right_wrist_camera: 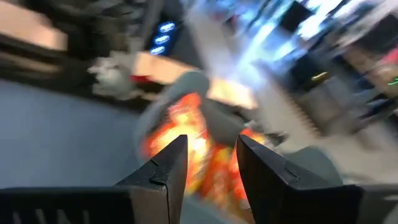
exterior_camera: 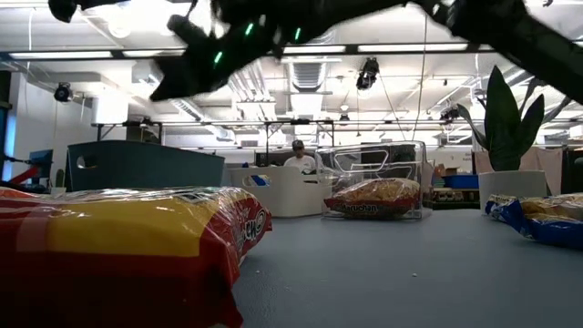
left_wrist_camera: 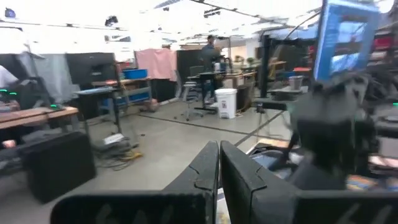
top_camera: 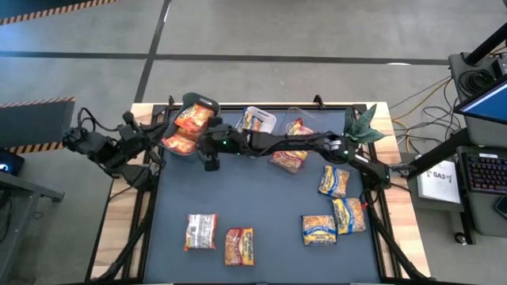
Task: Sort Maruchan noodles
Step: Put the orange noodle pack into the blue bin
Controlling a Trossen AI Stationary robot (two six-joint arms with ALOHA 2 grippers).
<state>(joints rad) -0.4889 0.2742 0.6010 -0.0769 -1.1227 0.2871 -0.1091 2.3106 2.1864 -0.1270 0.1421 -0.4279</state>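
Maruchan noodle packets lie flat on the dark mat: a whitish-silver one [top_camera: 200, 231], an orange-red one [top_camera: 239, 245] and three blue-and-yellow ones [top_camera: 334, 180] on the right. Two orange packets [top_camera: 188, 127] lie in the grey-green bin [top_camera: 207, 104] at the far left. My right gripper [right_wrist_camera: 211, 140] hangs open above that bin's right side [top_camera: 198, 142], nothing between its fingers. My left gripper [left_wrist_camera: 219, 146] is shut and empty, held folded back at the table's left edge [top_camera: 155, 149].
A white bin [top_camera: 257, 120] and a clear bin [exterior_camera: 373, 178] stand at the far edge; one packet [top_camera: 289, 158] lies by the clear bin. A potted plant [top_camera: 363, 127] stands at the far right corner. The mat's middle is bare. A person sits in the room beyond.
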